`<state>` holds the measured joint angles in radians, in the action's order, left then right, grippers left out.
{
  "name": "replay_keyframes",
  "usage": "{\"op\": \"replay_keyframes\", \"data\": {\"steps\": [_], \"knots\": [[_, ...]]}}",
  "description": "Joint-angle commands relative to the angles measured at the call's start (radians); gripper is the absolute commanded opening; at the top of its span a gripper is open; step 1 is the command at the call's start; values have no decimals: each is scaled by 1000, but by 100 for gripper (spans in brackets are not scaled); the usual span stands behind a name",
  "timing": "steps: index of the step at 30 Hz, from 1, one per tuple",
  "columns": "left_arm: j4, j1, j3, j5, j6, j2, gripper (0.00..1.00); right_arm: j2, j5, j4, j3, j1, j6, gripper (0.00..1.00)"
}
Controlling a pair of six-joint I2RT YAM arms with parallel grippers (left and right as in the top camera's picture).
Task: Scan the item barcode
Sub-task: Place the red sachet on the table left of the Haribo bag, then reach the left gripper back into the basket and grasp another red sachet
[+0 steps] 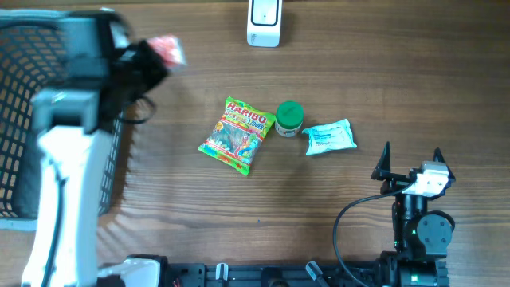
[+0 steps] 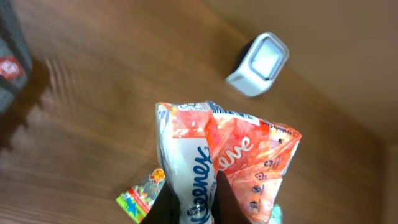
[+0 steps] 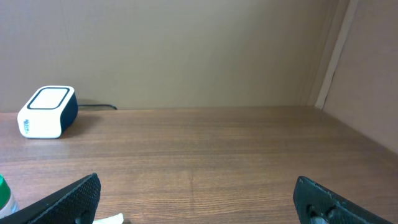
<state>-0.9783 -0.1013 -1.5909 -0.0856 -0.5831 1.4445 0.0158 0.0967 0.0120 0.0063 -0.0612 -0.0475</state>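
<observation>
Far left there's the grey basket (image 1: 16, 119), then the left gripper (image 2: 196, 202) clamped tight on the Kleenex pack (image 2: 230, 155), held up off the table left of the white scanner (image 1: 264, 20), with the Haribo bag (image 1: 235, 134), green-lidded jar (image 1: 289, 118) and blue-white packet (image 1: 329, 137) lying mid-table, and the right gripper (image 1: 410, 163) spread wide open at front right.

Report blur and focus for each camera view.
Overhead: the tissue pack at upper left is smeared by motion, while the Haribo bag reads crisp. Left wrist: the tissue pack sits close and slightly soft, and the table at left is streaked. Right wrist: scanner and table are sharp; no glare.
</observation>
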Motion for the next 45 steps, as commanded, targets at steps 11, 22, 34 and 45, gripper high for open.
{"op": "replay_keyframes", "data": {"steps": [11,22,34,45], "knots": [[243,-158,351,150,-637,509,4,-6,-8,3,-1,2,-5,100],[170,-178,290,260,-439,-54,100,-6,-8,3,-1,2,-5,100],[435,809,256,-190,124,-259,100,-6,-8,3,-1,2,-5,100],[267,766,256,-179,871,379,100,-6,-8,3,-1,2,-5,100]]}}
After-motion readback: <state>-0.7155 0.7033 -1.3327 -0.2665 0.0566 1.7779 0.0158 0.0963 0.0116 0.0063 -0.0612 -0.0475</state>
